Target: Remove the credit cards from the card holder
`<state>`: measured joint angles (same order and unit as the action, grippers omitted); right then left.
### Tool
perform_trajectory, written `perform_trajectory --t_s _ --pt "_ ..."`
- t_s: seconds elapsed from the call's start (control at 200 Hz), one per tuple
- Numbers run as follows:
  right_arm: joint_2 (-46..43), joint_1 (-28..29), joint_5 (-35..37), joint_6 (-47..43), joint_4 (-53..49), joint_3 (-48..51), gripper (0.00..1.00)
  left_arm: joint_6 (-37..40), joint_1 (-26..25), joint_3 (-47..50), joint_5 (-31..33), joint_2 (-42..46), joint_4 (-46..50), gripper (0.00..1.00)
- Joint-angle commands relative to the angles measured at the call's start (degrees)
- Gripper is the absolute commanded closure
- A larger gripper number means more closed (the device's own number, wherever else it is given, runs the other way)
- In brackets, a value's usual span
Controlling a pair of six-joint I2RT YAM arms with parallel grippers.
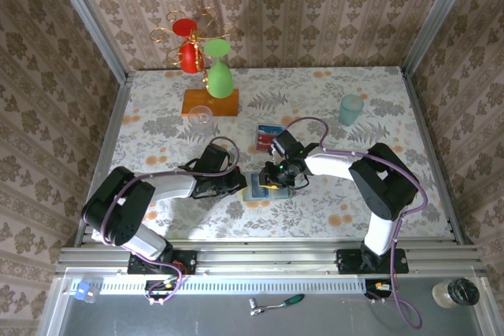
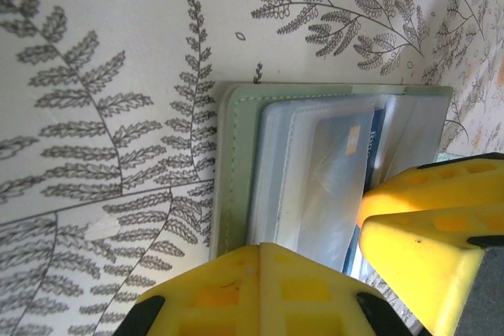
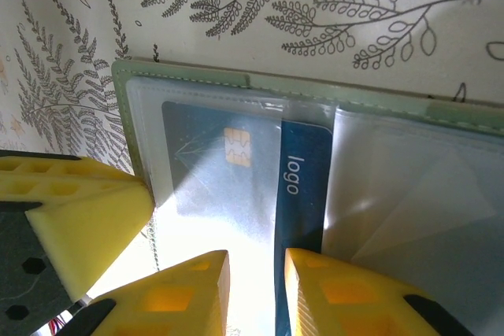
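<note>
Top external view has both arms reaching in from the near edge to meet mid-counter (image 1: 331, 210). The left pincer (image 1: 235, 182) is closed on nothing, and its tip presses on the left edge of the open card holder (image 1: 256, 192). The right pincer (image 1: 277, 177) stands over the holder's other side, jaws a narrow gap apart. In the right wrist view its fingertips flank the near end of a blue card (image 3: 303, 186) marked "logo", partly bare between two clear sleeves; whether they touch it I cannot tell. The card's chip side (image 3: 213, 163) sits inside the neighbouring sleeve. Just beyond the holder lies a small red-and-blue stack of cards (image 1: 269, 137). Farther right stands a pale green cup (image 1: 351, 108). Farthest back is a wooden-based stand (image 1: 210, 102) hung with red and green pieces.
</note>
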<state>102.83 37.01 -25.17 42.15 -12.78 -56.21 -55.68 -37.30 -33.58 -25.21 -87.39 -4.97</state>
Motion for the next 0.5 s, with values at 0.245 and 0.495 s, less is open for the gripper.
perform_trajectory --t_s 0.245,0.495 --pt "-5.3 0.2 3.6 -0.2 -3.0 0.7 0.74 1.8 -2.3 -4.9 1.0 0.9 4.4 1.00" --pt "-5.8 -0.3 4.1 -0.2 -3.1 1.6 0.74 1.6 -3.1 -4.8 0.8 -2.3 3.6 1.00"
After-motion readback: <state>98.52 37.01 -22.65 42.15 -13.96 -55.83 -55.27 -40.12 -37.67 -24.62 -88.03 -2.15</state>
